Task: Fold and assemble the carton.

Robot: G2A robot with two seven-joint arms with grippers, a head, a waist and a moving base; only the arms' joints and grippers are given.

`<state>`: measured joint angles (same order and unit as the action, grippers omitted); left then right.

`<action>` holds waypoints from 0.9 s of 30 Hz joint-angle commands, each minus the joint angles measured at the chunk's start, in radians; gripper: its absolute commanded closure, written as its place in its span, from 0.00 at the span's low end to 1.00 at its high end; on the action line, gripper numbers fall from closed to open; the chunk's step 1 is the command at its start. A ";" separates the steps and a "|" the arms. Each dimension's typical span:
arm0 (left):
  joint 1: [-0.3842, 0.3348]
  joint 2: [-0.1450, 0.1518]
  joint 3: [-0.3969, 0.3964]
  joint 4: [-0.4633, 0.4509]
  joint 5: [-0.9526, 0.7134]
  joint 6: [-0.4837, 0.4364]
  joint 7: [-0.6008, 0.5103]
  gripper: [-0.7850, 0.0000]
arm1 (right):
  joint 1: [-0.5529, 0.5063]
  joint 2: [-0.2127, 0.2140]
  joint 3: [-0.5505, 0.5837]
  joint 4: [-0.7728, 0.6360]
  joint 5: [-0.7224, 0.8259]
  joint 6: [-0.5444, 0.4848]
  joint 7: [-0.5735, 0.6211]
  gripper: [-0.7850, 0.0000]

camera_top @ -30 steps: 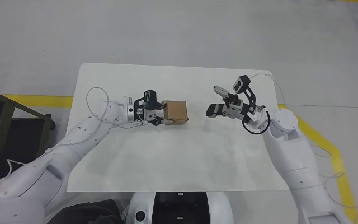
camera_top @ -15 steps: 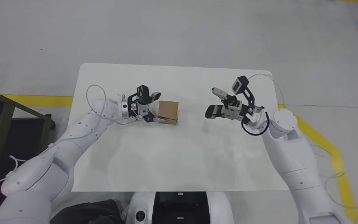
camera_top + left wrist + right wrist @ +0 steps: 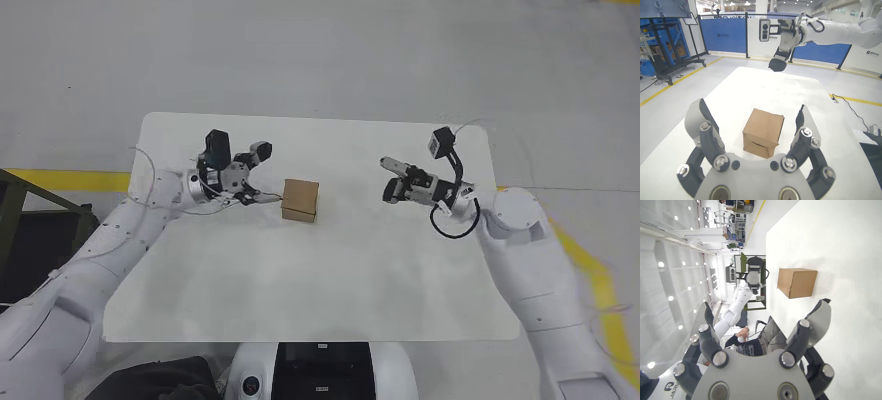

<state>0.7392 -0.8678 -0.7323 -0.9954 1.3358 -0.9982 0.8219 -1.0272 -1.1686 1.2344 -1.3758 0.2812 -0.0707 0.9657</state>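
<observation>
- Left gripper (image 3: 265,175) has released the carton (image 3: 300,200) and backed off; jaws spread, empty.
- Carton sits closed near the middle of the table (image 3: 300,290), tucked-flap face toward that gripper (near-cubic; we see no clear long axis).
- Right gripper (image 3: 390,178) spread too, well apart; carton far from every table edge.

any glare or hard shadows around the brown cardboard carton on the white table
Top view: the brown cardboard carton casts only a faint, soft shadow on the white table. Left wrist view: the table beyond the carton glares bright white.
</observation>
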 commanded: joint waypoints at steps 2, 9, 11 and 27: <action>0.031 0.042 -0.072 -0.043 -0.006 -0.014 -0.014 0.00 | 0.002 0.008 0.014 -0.008 -0.094 -0.038 -0.028 0.00; 0.076 0.113 -0.164 -0.090 -0.081 -0.014 -0.066 0.00 | -0.026 0.028 0.060 -0.039 -0.276 -0.122 -0.114 0.00; 0.085 0.129 -0.183 -0.105 -0.108 -0.014 -0.097 0.00 | -0.035 0.033 0.070 -0.052 -0.332 -0.132 -0.139 0.00; 0.131 0.217 -0.255 -0.234 -0.332 -0.014 -0.343 0.00 | -0.172 0.071 0.240 -0.264 -0.473 -0.196 -0.253 0.00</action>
<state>0.8701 -0.6544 -0.9956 -1.2179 1.0196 -1.0123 0.5071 -1.1932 -1.0993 1.4667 -1.6290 -0.1882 -0.2627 0.7132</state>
